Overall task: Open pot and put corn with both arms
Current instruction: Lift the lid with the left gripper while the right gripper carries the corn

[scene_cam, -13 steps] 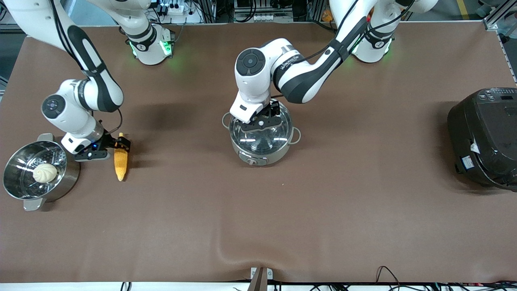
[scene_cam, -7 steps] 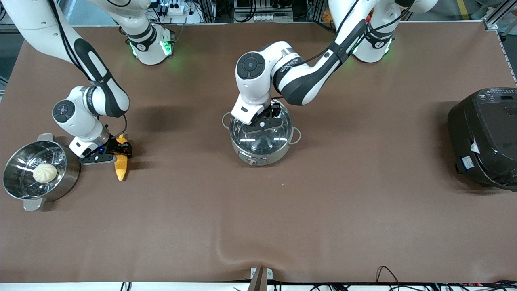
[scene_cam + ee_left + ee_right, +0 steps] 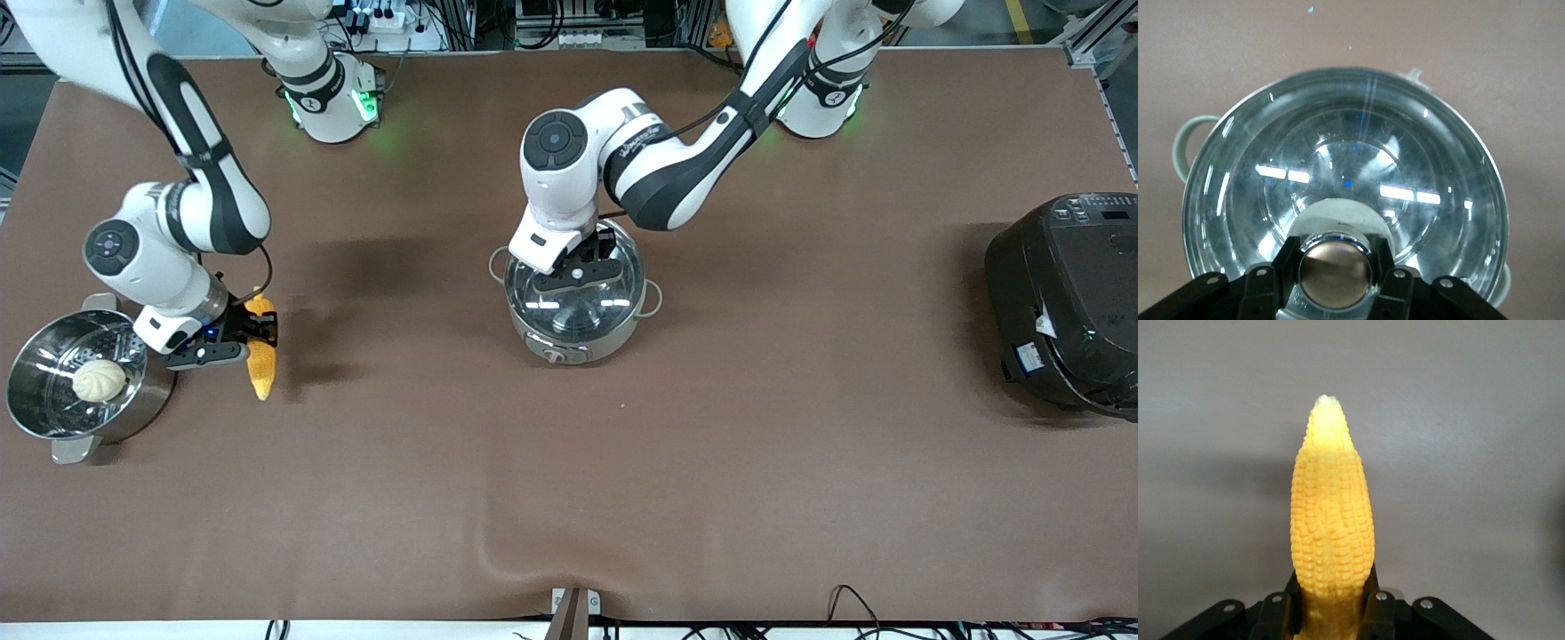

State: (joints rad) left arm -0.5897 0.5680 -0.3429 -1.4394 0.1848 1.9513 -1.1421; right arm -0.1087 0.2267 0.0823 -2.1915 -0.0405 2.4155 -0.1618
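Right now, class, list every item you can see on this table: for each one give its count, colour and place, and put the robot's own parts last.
pot: one, shiny steel, glass lid on, table's middle.
corn: one, yellow-orange, held beside the steamer pot.
steamer pot: one, steel, right arm's end.
bun: one, white, in the steamer pot.
cooker: one, black, left arm's end.
left pincer: one, black, shut on the lid knob.
right pincer: one, black, shut on the corn.

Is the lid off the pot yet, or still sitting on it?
Still on. The glass lid covers the pot rim all round, and the left gripper has its fingers either side of the lid knob.
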